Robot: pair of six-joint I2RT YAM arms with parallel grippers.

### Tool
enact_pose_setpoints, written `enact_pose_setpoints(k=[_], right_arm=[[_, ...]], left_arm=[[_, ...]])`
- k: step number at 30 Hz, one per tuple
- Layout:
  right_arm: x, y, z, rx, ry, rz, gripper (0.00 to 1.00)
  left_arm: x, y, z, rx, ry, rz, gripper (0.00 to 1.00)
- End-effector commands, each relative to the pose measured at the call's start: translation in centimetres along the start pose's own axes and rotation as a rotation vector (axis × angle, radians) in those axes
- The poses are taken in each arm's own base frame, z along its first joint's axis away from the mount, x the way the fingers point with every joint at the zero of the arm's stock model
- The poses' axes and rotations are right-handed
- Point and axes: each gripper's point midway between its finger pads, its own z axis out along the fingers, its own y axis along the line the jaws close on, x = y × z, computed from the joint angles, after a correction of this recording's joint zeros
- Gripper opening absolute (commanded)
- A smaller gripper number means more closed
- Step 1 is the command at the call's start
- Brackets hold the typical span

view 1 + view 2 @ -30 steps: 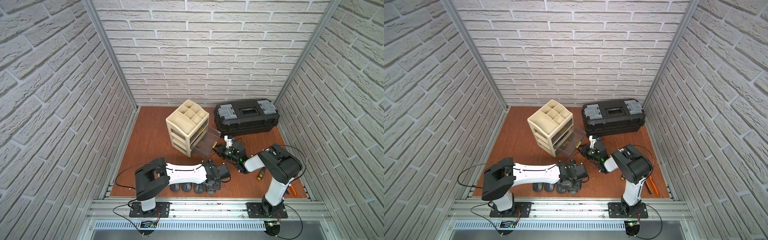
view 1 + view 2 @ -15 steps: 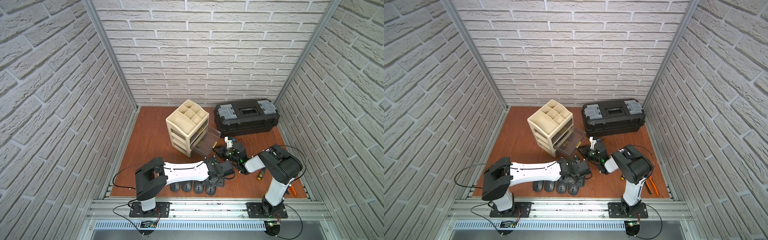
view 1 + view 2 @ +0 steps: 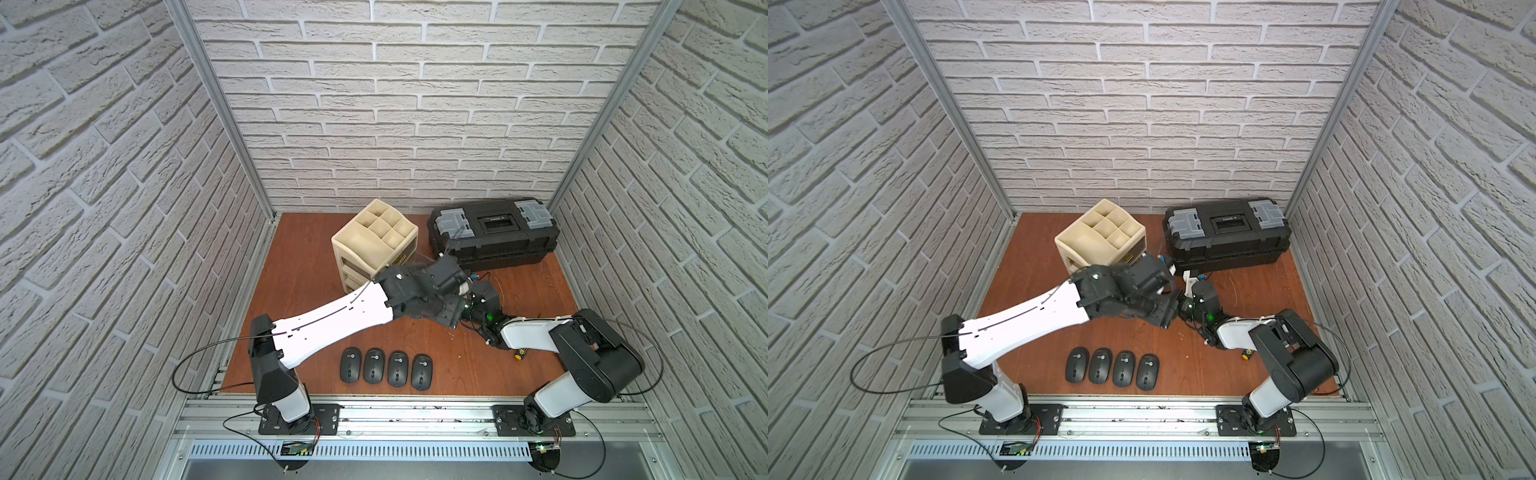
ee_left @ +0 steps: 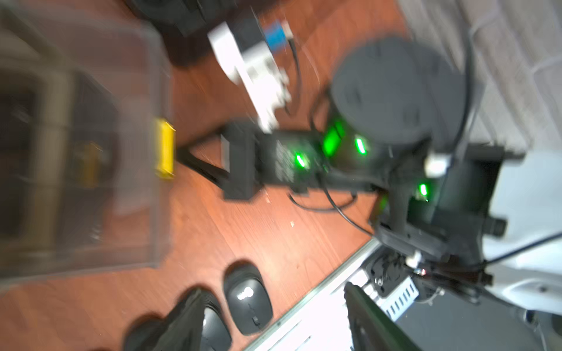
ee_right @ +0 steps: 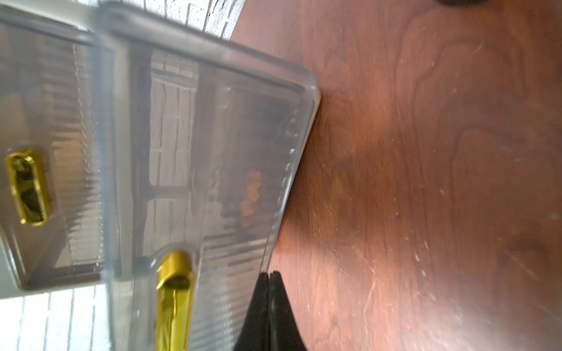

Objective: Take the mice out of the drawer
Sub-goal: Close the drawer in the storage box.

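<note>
Mice (image 3: pixel 397 369) in row, apart from left fingers (image 4: pixel 371 319), spread, empty; right fingers (image 5: pixel 258 319) pressed together.

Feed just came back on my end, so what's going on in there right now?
Four mice lie in a row on the table near its front edge. The left arm is stretched toward the clear drawer, which is pulled out of the beige organizer. The left tool is open and empty. The right tool is shut, with its tips at the drawer's front beside the gold handle. The left wrist view is too blurred to show what the drawer holds.
</note>
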Motion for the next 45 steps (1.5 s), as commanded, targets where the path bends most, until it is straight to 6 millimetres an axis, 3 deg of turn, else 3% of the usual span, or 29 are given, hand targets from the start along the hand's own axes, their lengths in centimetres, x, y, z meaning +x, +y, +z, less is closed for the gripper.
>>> enact_pose_setpoints(k=[1,6,11,16,21,26,36,45], right_arm=[[-0.3,0.4,-1.3,0.078,-0.008,-0.086,0.03],[-0.7,1.6,-2.9,0.113,-0.004,-0.150,0.03],[-0.4,1.7,-3.4,0.133,0.019,-0.169,0.03],[0.1,1.1,-3.0,0.143,0.045,-0.156,0.03],[0.1,1.0,-2.6,0.131,0.044,-0.144,0.03],[-0.1,2.2,-2.2,0.092,0.044,-0.148,0.03],[-0.1,3.9,-1.0,0.068,0.056,-0.167,0.03],[-0.1,5.5,1.6,0.075,0.046,-0.174,0.03]], left_arm=[[-2.2,3.4,-3.3,-0.025,-0.048,0.082,0.81],[-6.2,10.0,-6.8,-0.103,-0.169,0.043,0.98],[-9.0,17.2,-10.6,-0.240,-0.276,0.008,0.98],[-9.8,23.5,-13.1,-0.367,-0.322,-0.005,0.98],[-10.0,27.8,-13.0,-0.357,-0.339,-0.055,0.98],[-10.6,29.4,-11.2,-0.186,-0.395,-0.125,0.98],[-10.8,28.8,-6.8,0.001,-0.394,-0.128,0.98],[-10.0,28.5,-3.8,0.008,-0.332,-0.108,0.98]])
